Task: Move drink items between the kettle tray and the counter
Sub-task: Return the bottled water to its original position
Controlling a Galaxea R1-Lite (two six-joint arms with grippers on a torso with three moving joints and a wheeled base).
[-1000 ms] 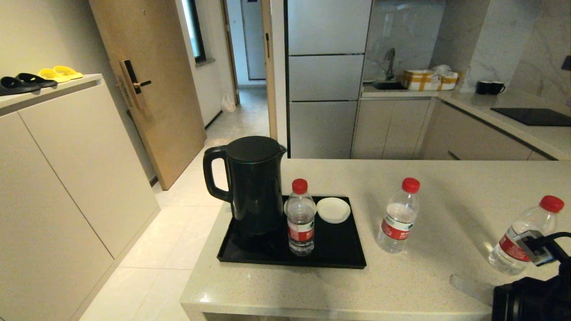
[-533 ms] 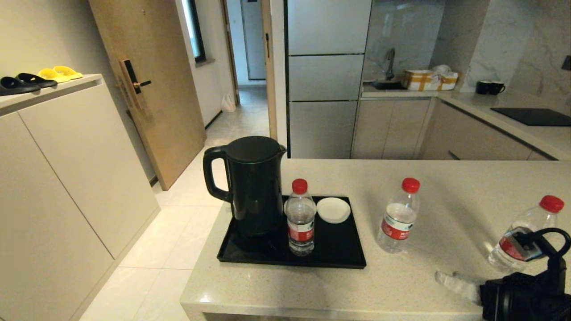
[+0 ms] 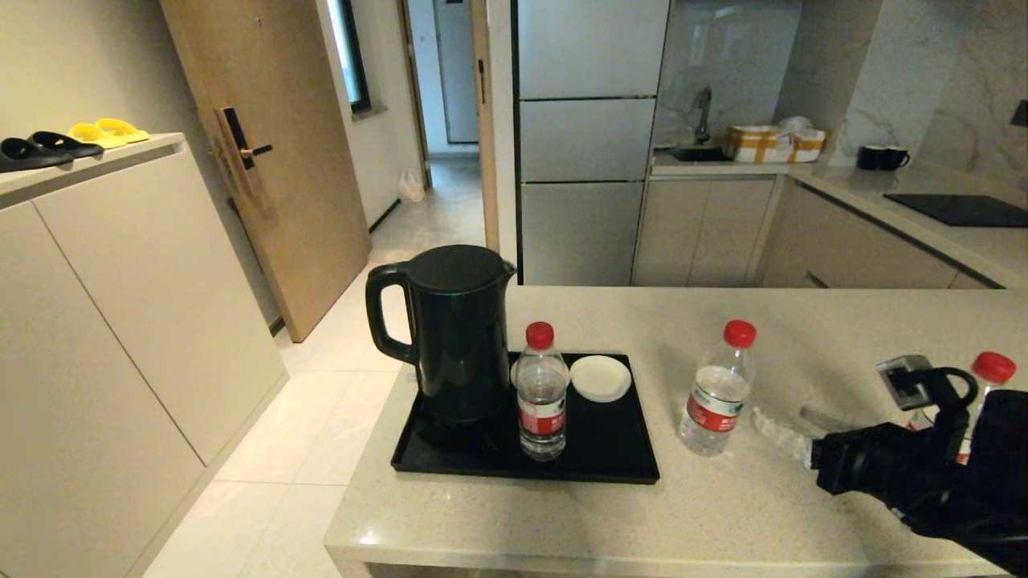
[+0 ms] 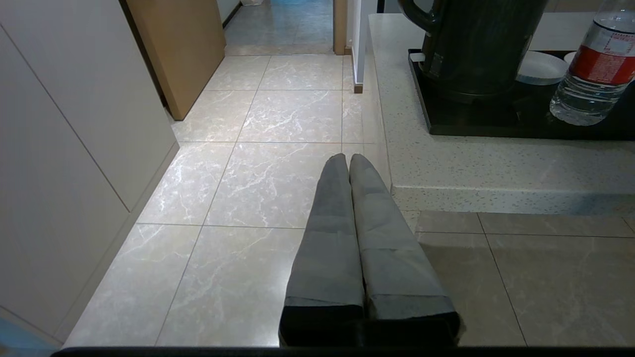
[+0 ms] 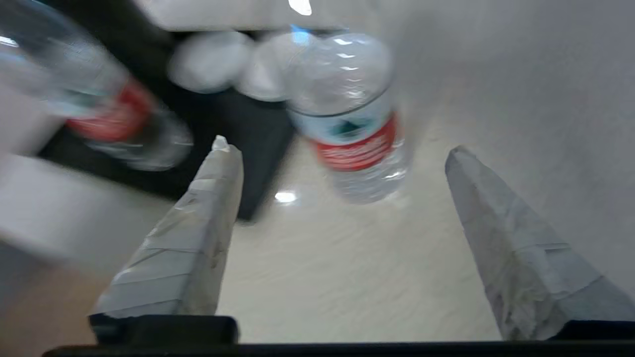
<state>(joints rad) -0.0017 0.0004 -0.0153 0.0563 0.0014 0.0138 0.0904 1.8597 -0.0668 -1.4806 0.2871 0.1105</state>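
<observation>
My right gripper (image 5: 337,153) is over the counter (image 3: 723,514), fingers spread wide, empty; the middle bottle (image 5: 349,114) stands upright just ahead of the gap, not touched. Beyond it, a second bottle (image 3: 541,393) stands on the kettle tray (image 3: 610,470) beside the kettle (image 3: 454,333); a third (image 3: 989,377) sits behind my arm. Left gripper (image 4: 349,161) is off the counter above the floor, fingers pressed together

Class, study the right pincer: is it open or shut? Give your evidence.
Open. In the right wrist view the right pincer has its fingers spread wide apart, holding nothing, with the middle bottle standing ahead between them.
</observation>
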